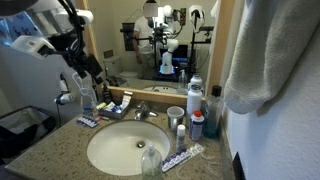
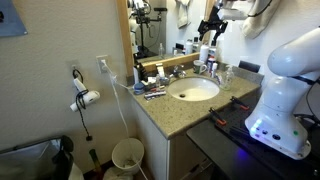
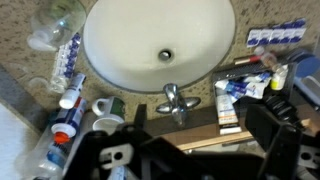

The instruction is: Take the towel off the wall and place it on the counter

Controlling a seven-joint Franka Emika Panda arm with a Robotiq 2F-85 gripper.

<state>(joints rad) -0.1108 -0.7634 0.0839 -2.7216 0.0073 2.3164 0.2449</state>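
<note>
The pale grey-white towel (image 1: 262,50) hangs in folds on the white wall (image 1: 300,130) to the right of the sink in an exterior view. I cannot make it out in the wrist view. The speckled counter (image 1: 60,150) with its oval white basin (image 1: 125,148) shows in both exterior views (image 2: 165,112) and in the wrist view (image 3: 250,15). My gripper (image 1: 88,72) hangs above the back left of the counter, far from the towel. In the wrist view my gripper (image 3: 190,150) is open and empty, over the faucet (image 3: 172,100).
Bottles (image 1: 195,95), a cup (image 1: 175,115) and a toothpaste tube (image 1: 183,157) crowd the counter beside the basin. The wood-framed mirror (image 1: 150,40) stands behind. A hair dryer (image 2: 85,97) hangs on the side wall above a waste bin (image 2: 127,155).
</note>
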